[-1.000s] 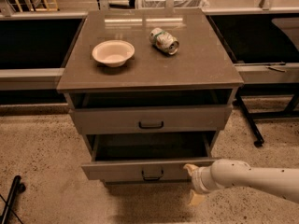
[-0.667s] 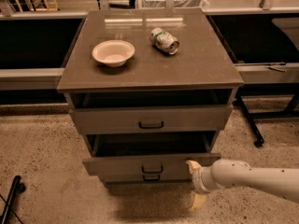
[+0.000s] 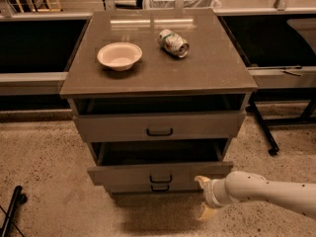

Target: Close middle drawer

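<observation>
Nearest, at the lower right, the robot's pale arm reaches in from the right edge, low over the speckled floor. At its tip the gripper sits just off the right front corner of the cabinet. Its two yellowish fingers are spread apart, one above the other, and hold nothing. The upper one is at the right end of the middle drawer's front, though whether it touches the panel is hard to tell. A dark stand leg shows at the lower left. The middle drawer is the second of three. It stands pulled partway out, its flat grey front forward of the cabinet face and its dark inside open to view, with the small loop handle at the centre. Just beneath it, only a strip of the lowest drawer shows. Above, the top drawer also stands a little forward, with a dark gap under the brown tabletop. On that top, a pale bowl stands upright at the left. A can lies on its side to the right of it, apart from it. Behind the cabinet, low dark benches run off to both sides, and a wire basket sits at the far top.
</observation>
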Tool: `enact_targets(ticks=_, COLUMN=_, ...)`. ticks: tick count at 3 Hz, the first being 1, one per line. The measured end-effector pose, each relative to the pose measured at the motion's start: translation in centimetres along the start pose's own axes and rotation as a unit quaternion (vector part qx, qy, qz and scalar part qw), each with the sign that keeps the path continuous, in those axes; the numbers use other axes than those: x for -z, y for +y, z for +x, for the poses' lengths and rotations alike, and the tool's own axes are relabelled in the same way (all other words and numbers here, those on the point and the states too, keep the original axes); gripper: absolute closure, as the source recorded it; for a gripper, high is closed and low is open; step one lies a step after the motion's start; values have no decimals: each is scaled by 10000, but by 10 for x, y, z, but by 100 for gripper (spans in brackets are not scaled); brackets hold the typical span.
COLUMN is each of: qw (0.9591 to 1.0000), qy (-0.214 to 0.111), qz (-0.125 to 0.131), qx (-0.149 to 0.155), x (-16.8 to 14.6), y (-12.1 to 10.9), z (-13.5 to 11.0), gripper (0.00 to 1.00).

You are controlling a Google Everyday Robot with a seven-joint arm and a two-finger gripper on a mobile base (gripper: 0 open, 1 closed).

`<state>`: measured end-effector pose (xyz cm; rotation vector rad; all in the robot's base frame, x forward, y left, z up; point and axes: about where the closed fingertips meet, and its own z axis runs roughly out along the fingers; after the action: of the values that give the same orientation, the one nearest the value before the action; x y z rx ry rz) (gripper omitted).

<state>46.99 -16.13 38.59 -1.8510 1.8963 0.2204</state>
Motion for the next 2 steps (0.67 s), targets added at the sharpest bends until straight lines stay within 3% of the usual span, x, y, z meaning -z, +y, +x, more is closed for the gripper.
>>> enact_targets(ticks=1, qw=9997, qy=-248, qz=-5, qx=-18, x=-6, y=-1, z=-1, gripper=42)
enact_targets(ticks=2, qw=9991, qy=-369, qz=188, qx=82, x=-3, y=-15, z=-3, gripper=65)
